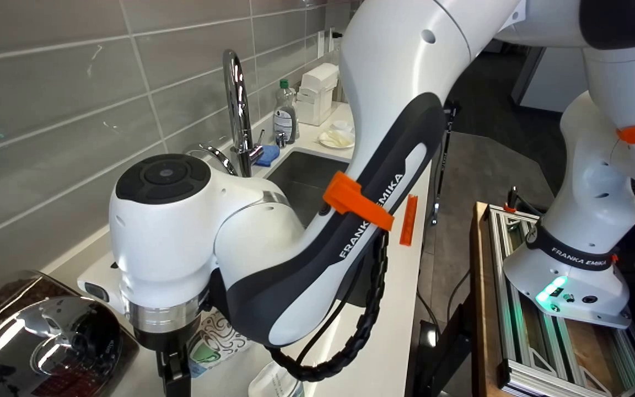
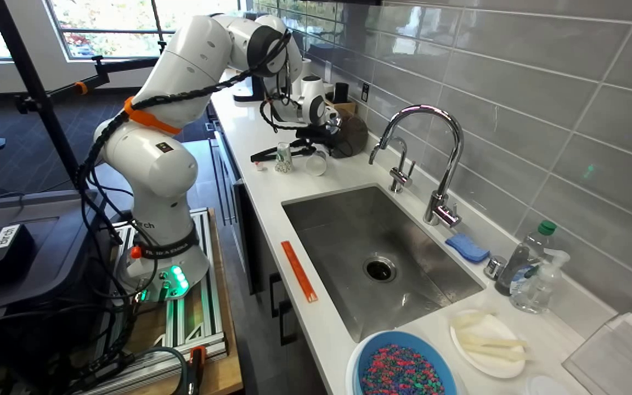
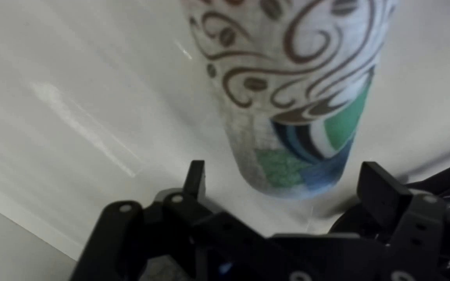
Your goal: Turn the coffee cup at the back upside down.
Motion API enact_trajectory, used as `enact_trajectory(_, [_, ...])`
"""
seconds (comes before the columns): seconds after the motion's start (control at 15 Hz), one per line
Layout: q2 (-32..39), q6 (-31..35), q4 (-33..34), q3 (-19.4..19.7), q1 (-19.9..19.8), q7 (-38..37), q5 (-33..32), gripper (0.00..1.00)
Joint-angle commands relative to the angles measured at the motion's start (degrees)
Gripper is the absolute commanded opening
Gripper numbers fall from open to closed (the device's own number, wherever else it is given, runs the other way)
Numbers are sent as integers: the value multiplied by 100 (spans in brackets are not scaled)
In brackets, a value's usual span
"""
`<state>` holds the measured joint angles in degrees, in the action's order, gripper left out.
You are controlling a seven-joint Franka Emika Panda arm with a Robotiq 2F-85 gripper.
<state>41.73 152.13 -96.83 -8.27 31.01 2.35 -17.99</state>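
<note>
The coffee cup at the back (image 3: pixel 287 89), white with brown swirls and a green and blue print, lies on its side on the counter. Its mouth faces the sink in an exterior view (image 2: pixel 316 163); in an exterior view (image 1: pixel 215 342) the arm partly covers it. My gripper (image 3: pixel 283 171) is open at the cup's narrow end, one finger to either side. Gaps show between the cup and both fingers, and nothing is gripped. A similar paper cup (image 2: pixel 283 159) stands beside it, seemingly narrow end up.
A glossy container of coffee beans (image 1: pixel 47 347) stands close to the gripper by the wall. Near the cups lies a long black object (image 2: pixel 266 153) and a small white-and-red item (image 2: pixel 259 165). The sink (image 2: pixel 327 236) and tall faucet (image 2: pixel 453 148) are farther along the counter.
</note>
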Motion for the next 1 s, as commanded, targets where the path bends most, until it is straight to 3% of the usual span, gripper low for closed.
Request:
enact_trajectory(0.0, [57, -349, 200, -91, -102, 406, -122, 100])
enact_trajectory(0.53, [51, -1109, 342, -309, -294, 1154, -105, 100])
enact_trajectory(0.93, [196, -1186, 429, -454, -321, 1395, -58, 100])
